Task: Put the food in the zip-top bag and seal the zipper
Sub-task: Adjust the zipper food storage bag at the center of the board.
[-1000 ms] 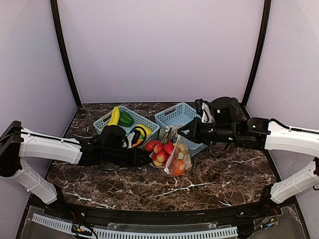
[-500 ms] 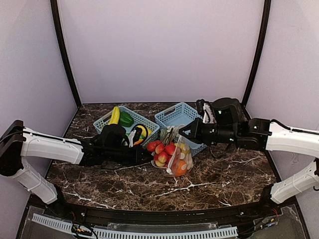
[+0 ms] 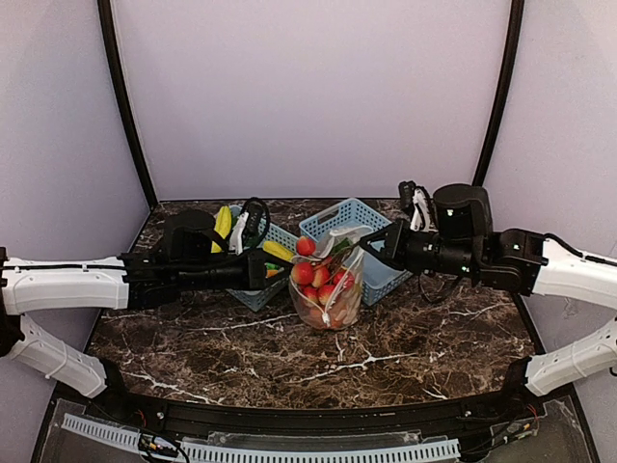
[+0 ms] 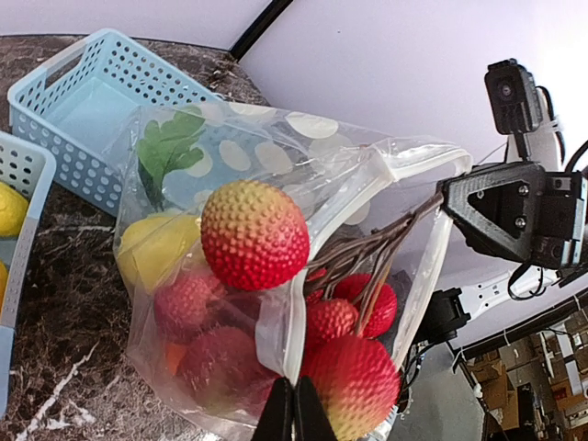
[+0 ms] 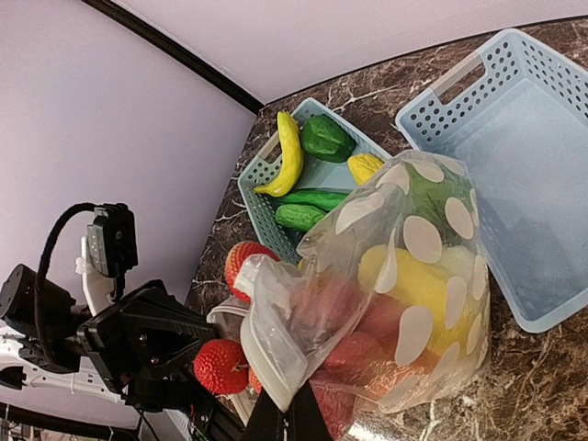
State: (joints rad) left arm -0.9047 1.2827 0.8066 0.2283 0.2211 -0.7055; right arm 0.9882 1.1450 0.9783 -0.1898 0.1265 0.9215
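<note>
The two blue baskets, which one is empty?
The basket on the robot's right: its visible floor is bare. The other basket holds a banana and green vegetables.

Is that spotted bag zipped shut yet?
Open: the bag gapes at its mouth, a red fruit poking out.

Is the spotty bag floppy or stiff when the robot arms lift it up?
Probably floppy: the spotty bag wrinkles and sags between the left gripper and right gripper pinching its edges. It likely bulges and swings, since the toy food piles at the bottom. The red bumpy fruit sits near the open mouth, so tipping might spill it.
</note>
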